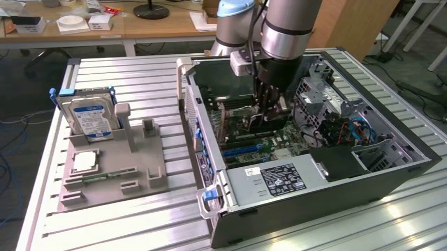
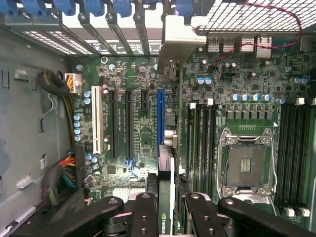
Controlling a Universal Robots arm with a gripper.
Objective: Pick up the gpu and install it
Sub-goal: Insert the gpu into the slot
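At the exterior view's left, a grey moulded holder (image 1: 136, 175) lies on the ribbed metal counter (image 1: 140, 225). A hard drive (image 1: 91, 119) with a blue-white label stands upright in its far corner. Nearer the camera, a square silvery chip (image 1: 84, 161) lies flat in a recess, and just beside it lies a narrow green memory stick (image 1: 108, 175).

Toward the middle, an open computer case (image 1: 398, 175) lies on its side on the same counter. Its green motherboard (image 1: 255, 144) faces up and a grey power supply (image 1: 279, 180) fills the near end.

The robot arm (image 1: 286, 31) comes down from above into the case, and the pincer (image 1: 269, 109) hangs low over the motherboard. It is pinching the gpu (image 1: 261, 123), which sits edge-down inside the case, well apart from the grey holder.

In the wrist view, two black fingers (image 2: 145, 212) press on either face of the thin dark card, which is seen edge-on with a green logo showing between them. The card's silvery bracket (image 2: 180, 34) reaches the row of blue-tabbed rear openings in the case wall. The card runs alongside the blue expansion slot (image 2: 160, 118), between that slot and the banks of memory slots (image 2: 202, 143) next to the bare processor socket (image 2: 247, 165). Whether its edge is already seated in a slot cannot be told.

At the exterior view's right, a metal drive cage (image 1: 380, 151) and loose blue and red cables (image 1: 356, 128) occupy the case's far side.
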